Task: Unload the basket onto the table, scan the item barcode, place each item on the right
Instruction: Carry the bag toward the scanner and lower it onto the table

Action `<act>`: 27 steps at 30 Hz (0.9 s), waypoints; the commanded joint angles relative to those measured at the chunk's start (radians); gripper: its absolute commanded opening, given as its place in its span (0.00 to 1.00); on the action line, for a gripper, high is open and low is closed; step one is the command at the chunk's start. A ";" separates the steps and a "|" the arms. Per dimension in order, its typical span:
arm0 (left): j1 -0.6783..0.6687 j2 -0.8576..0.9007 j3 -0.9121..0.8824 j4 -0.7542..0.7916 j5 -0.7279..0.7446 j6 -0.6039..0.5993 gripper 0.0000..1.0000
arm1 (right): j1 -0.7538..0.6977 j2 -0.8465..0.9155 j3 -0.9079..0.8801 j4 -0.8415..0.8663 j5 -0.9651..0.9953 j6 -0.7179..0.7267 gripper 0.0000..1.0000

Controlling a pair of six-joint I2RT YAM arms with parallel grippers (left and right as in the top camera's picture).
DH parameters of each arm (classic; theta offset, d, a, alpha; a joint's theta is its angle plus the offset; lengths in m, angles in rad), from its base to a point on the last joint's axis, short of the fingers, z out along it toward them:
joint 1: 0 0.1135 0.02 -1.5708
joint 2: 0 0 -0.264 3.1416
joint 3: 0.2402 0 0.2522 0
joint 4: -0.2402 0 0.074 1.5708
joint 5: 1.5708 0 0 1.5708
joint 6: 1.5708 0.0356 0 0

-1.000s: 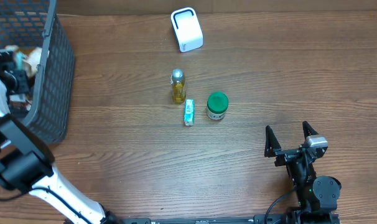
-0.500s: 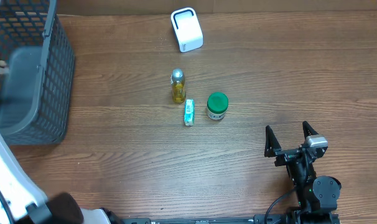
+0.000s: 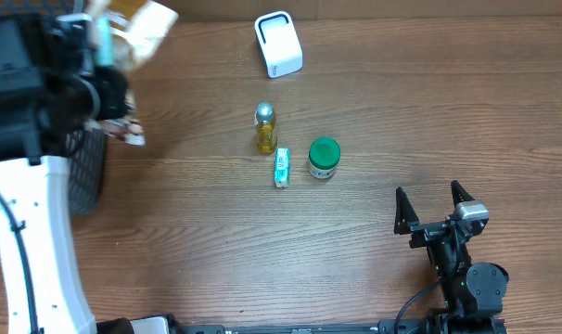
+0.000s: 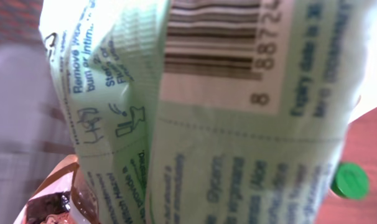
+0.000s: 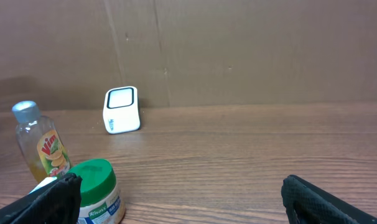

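Note:
A pale green packet (image 3: 144,25) hangs above the table's far left corner, with my left gripper (image 3: 107,48) shut on it. The packet (image 4: 238,130) fills the left wrist view and hides the fingers; its barcode (image 4: 213,37) faces that camera. A brown and white wrapper (image 3: 125,131) dangles just below the gripper. The white scanner (image 3: 278,44) stands at the far middle of the table, well to the right of the packet. My right gripper (image 3: 436,209) rests open near the front right, with nothing between its fingers (image 5: 325,199).
A yellow bottle (image 3: 265,128), a small teal and white box (image 3: 281,168) and a green-lidded jar (image 3: 324,158) stand mid-table. The dark mesh basket (image 3: 84,172) sits at the left, mostly under my left arm. A cardboard wall (image 5: 238,50) backs the table.
My left arm has risen out of the basket and swung right, carrying the pale green packet. The right arm has not moved.

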 commanded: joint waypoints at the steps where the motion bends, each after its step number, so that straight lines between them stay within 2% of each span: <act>1: -0.061 0.006 -0.081 0.007 -0.008 -0.085 0.04 | 0.005 -0.006 -0.011 0.003 -0.002 -0.001 1.00; 9: -0.166 0.015 -0.375 0.129 -0.021 -0.237 0.06 | 0.005 -0.006 -0.011 0.003 -0.002 -0.001 1.00; 15: -0.256 0.017 -0.619 0.322 -0.166 -0.429 0.05 | 0.005 -0.006 -0.011 0.003 -0.002 -0.001 1.00; 23: -0.378 0.017 -0.849 0.586 -0.333 -0.430 0.07 | 0.005 -0.006 -0.011 0.003 -0.002 -0.001 1.00; 27: -0.408 0.017 -0.910 0.661 -0.345 -0.433 0.07 | 0.005 -0.006 -0.011 0.003 -0.002 -0.001 1.00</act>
